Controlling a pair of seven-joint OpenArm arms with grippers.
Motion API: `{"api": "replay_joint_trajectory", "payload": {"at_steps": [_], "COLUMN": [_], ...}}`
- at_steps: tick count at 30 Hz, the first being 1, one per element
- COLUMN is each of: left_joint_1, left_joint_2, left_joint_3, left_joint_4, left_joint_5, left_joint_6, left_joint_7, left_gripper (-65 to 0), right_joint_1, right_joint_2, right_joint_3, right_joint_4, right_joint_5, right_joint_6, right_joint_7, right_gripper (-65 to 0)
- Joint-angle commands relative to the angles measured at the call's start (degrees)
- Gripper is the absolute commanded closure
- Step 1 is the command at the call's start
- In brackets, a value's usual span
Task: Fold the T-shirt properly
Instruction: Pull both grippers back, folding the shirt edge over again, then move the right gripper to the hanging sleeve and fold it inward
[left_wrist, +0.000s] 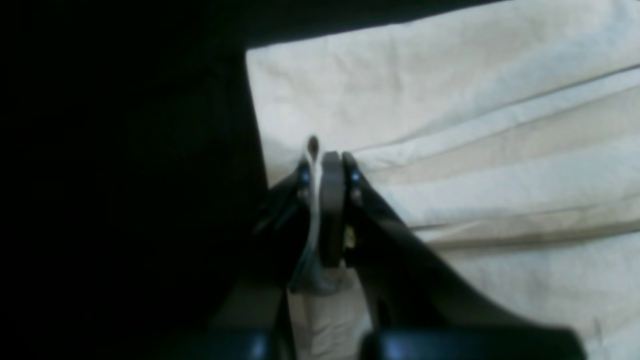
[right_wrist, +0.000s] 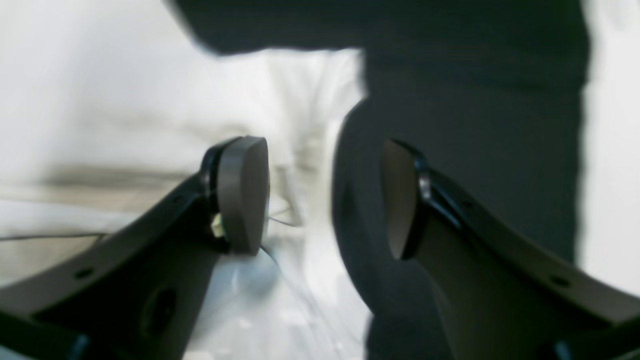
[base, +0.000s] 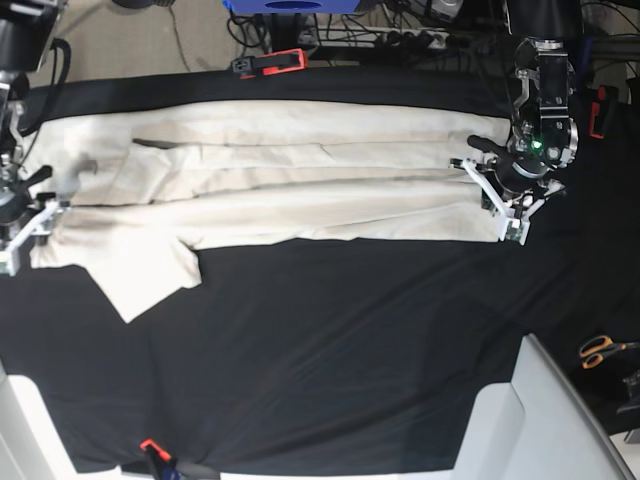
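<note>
Big black-clothed table (base: 330, 350) filling most of the base view, clamped at 12 o'clock with an orange-handled clamp (base: 268, 64) and another small one at 7 o'clock (base: 152, 450).

Spread across the upper half: the T-shirt (base: 270, 180), cream, stretched out long from 9 o'clock to 3 o'clock in a few lengthwise folds, with one sleeve (base: 150, 275) flopping down toward 7 o'clock on the black cloth. Pretty wrinkled along the pleats, lying flat otherwise.

Over at 3 o'clock, the left gripper (base: 508, 215) parked right at the shirt's end edge. From the left wrist view (left_wrist: 327, 165): jaws pinched tight together with a thin ridge of cream fabric squeezed up between the pads, pleats fanning away toward 3 o'clock, black cloth off at 9 o'clock.

At 9 o'clock in the base view, the right gripper (base: 22, 235) sitting at the other end of the shirt, right by the edge. From the right wrist view (right_wrist: 325, 195): jaws spread wide, nothing between the pads, cream fabric below the left-hand pad and black cloth under the right-hand one. Blurry shot, so can't tell whether either pad touches the fabric.

Smallest bit: orange-handled scissors (base: 603, 348) lying off at 4 o'clock, well apart from the shirt, just past a white panel (base: 540, 420) in the 5 o'clock corner.
</note>
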Motion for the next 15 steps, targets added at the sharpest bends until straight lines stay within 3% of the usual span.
{"api": "replay_joint_trajectory", "payload": {"at_steps": [1,4,6,12,15], "left_joint_1": [-0.98,-0.98,-1.06,-1.42,-1.42], "left_joint_2": [-0.20,0.42,0.95,2.00,2.00], "left_joint_3": [-0.27,-0.27,-0.27,-0.27,-0.27], "left_joint_4": [0.64,0.90,0.90,0.81,0.64], "left_joint_5": [0.18,0.53,0.53,0.53,0.53], "left_joint_6": [0.41,0.41,0.41,0.41,0.41], "left_joint_7": [-1.10,-1.10,-1.10,-1.10,-1.10], "left_gripper": [0.0,0.0,0.0,0.0,0.0], "right_joint_1": [0.91,2.14,6.63,24.21,30.63], "right_joint_2": [0.89,0.45,0.97,2.20,2.29], "right_joint_3": [0.22,-0.48,-4.79,-11.12,-11.21], "right_joint_4": [4.03,8.51,6.14,-19.53,-31.58], "right_joint_5": [0.37,0.64,0.55,0.46,0.37], "right_joint_6": [0.20,0.29,1.25,12.51,13.91], "right_joint_7": [-0.06,-1.81,-2.08,0.03,5.66], "right_gripper": [-34.2,-34.2,-34.2,-34.1,-34.2]}}
